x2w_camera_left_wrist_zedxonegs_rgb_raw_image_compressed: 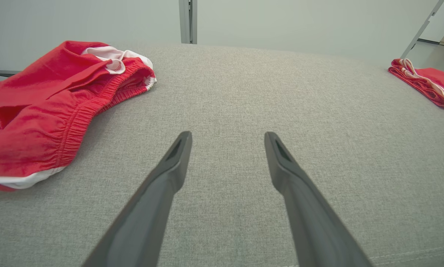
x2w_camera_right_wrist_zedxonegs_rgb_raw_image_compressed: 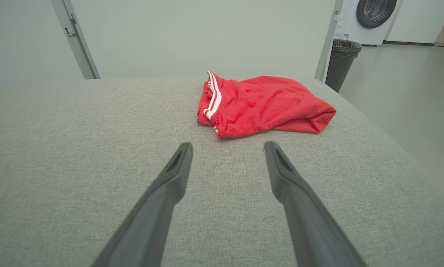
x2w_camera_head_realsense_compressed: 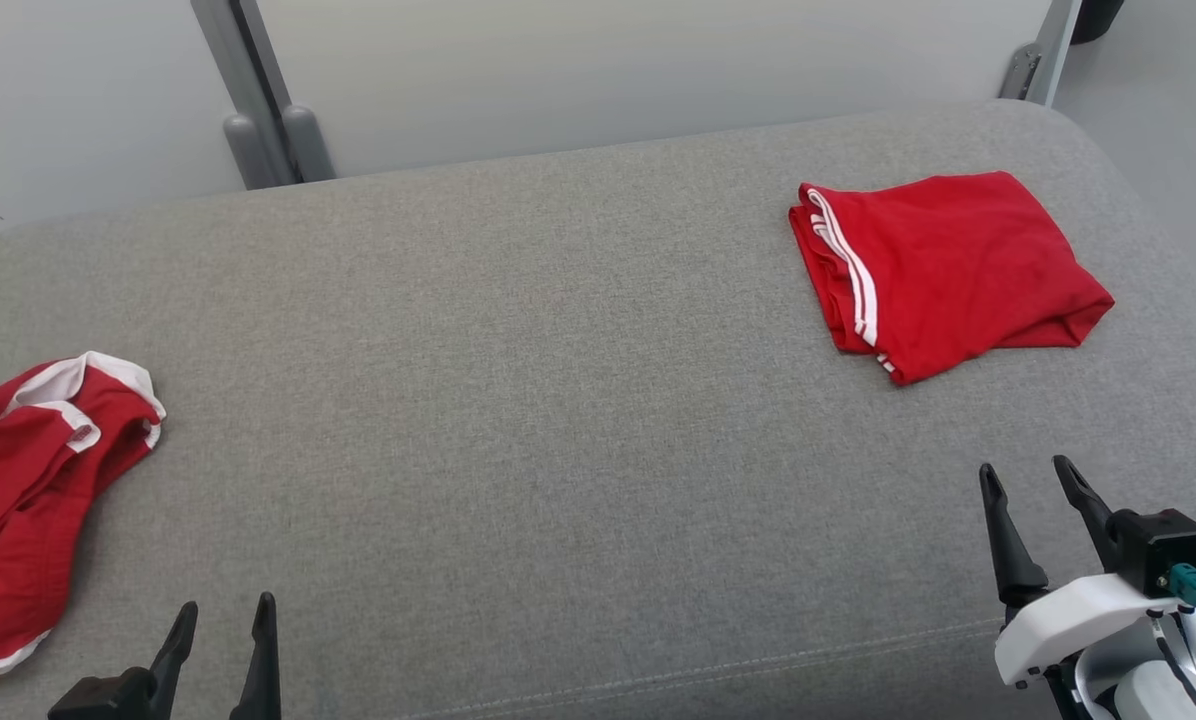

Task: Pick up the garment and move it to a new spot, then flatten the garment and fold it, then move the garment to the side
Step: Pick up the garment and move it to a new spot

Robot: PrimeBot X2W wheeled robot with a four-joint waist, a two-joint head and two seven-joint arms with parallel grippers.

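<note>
Left claw [x2w_camera_head_realsense_compressed: 228, 602], right claw [x2w_camera_head_realsense_compressed: 1025, 467]: wide, empty.
Likely done: folded shorts [x2w_camera_head_realsense_compressed: 958, 270], ahead of right claw.
Yours to fold: crumpled shorts [x2w_camera_head_realsense_compressed: 28, 480], beside left claw.

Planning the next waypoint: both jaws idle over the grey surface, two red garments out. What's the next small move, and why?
Probably swing the left jaws toward the crumpled shorts. They lie unfolded at the left edge, nearest that arm, while the folded garment sits tidy at the far right. Both jaws stand open and empty.

Matt woven grey cushion [x2w_camera_head_realsense_compressed: 558, 400] — soft red cloth shorts [x2w_camera_head_realsense_compressed: 948, 270].
</note>
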